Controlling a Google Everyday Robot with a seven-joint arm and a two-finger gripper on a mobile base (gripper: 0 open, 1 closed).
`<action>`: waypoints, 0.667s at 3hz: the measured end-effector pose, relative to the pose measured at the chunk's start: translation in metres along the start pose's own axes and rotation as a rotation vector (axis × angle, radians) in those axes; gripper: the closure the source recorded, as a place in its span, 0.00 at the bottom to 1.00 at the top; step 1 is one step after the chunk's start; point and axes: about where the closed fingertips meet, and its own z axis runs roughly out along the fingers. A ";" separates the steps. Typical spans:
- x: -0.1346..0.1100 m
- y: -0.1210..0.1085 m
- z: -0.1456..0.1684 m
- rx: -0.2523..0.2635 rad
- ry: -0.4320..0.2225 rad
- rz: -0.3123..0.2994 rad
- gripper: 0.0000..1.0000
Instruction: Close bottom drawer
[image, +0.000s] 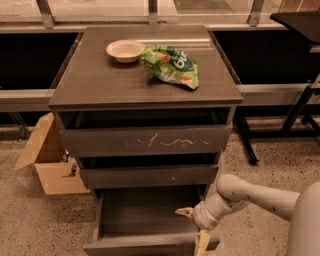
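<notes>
Camera view: dark cabinet (100, 85) w/ 3 drawers, seen from the near side and above. The bottom drawer (140, 217) is pulled well out toward the near side, its shallow box open to view and nothing seen inside; its front panel sits at the near edge of the pic. Above it are the middle drawer (147, 176) and the top drawer (100, 142), the latter w/ white scratches across the front; there's a dark gap above each.

The gripper (190, 231) is at the near-right corner of the bottom drawer, on a pale arm (250, 195) coming in from the right. Its fingers are spread apart, released: one points left over the drawer's inside, the other points down at the right end of the front panel. Can't tell if either touches the wood.

On the cabinet top: a white bowl (125, 50) at far centre, and a green snack bag (172, 65) just right of it, nearly touching. A cardboard box (47, 160) w/ its flap up stands on the floor left of the cabinet.
</notes>
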 end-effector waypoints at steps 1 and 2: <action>0.017 -0.004 0.026 -0.015 -0.049 0.003 0.16; 0.035 -0.006 0.052 -0.031 -0.089 0.009 0.47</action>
